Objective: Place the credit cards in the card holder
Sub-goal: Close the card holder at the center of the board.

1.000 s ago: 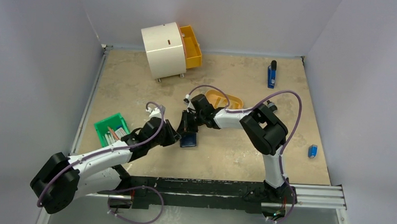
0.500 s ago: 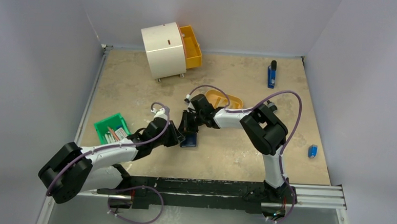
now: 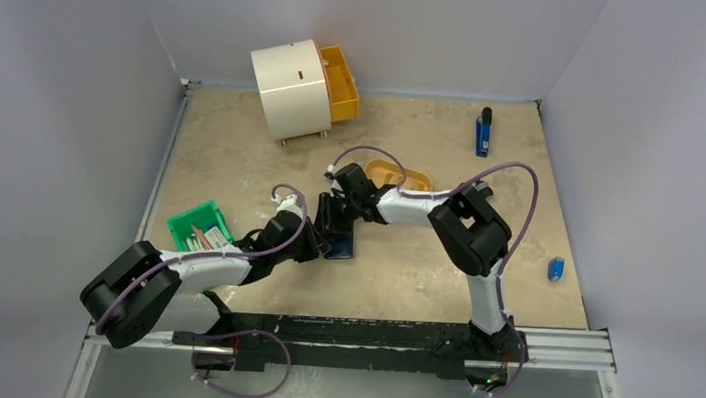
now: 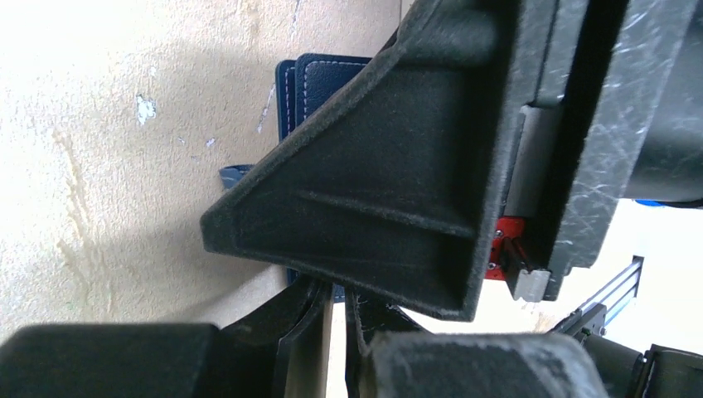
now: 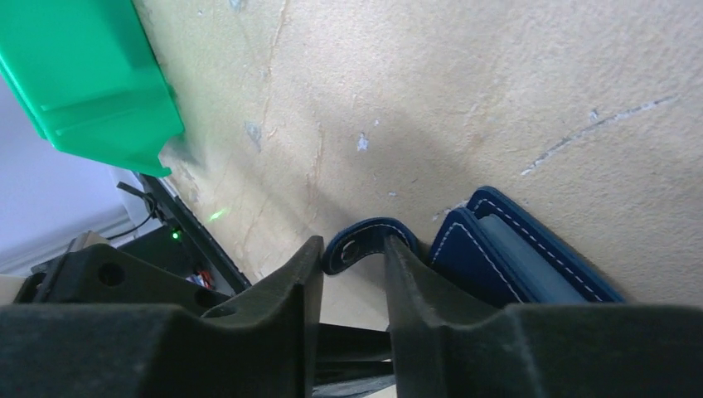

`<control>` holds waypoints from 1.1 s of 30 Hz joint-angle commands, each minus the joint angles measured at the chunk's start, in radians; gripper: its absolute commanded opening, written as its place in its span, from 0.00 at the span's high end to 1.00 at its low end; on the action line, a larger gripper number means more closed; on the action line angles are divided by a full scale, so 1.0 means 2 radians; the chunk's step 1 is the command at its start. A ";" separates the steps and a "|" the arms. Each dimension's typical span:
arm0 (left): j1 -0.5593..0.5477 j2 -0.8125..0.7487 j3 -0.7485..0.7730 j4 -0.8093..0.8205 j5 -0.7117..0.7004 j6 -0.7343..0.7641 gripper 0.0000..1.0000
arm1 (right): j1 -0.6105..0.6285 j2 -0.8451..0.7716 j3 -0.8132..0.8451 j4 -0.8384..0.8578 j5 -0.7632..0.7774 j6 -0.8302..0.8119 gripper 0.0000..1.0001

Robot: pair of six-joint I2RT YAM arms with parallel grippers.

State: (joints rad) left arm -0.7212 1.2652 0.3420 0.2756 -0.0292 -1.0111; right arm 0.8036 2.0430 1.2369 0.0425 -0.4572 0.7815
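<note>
- Your card holder [image 3: 340, 247] lies on the bench [image 3: 437, 267] near the middle, between the two grippers and a little toward the arm bases from the orange tray [image 3: 414, 178].
- Your right gripper [image 5: 352, 245] has its jaws apart. They straddle the holder's snap tab [image 5: 365, 247], which curls up between the two fingers. The tab's left end is right against the left finger.
- From the right wrist you see the navy body of the holder just right of the jaws, flat on the bench, its white stitching showing.
- Your left gripper [image 4: 336, 308] comes in from the green box [image 3: 193, 223] side. Its jaws are nearly together, with only a slit between them.
- A blue edge of the holder sits right at those tips, but they don't look clamped on it. The right gripper's body fills most of that view, so treat this as likely rather than certain.
- The two grippers sit tight beside each other over the holder.
</note>
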 commanded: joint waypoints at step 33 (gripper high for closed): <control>-0.001 -0.006 0.008 -0.016 -0.012 0.004 0.91 | -0.010 -0.291 -0.002 -0.208 0.218 -0.079 0.41</control>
State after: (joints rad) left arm -0.7212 1.3029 0.3374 0.2649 -0.0368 -1.0111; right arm 0.7998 1.6093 1.3277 -0.3393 -0.1383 0.6262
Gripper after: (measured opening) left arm 0.089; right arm 0.597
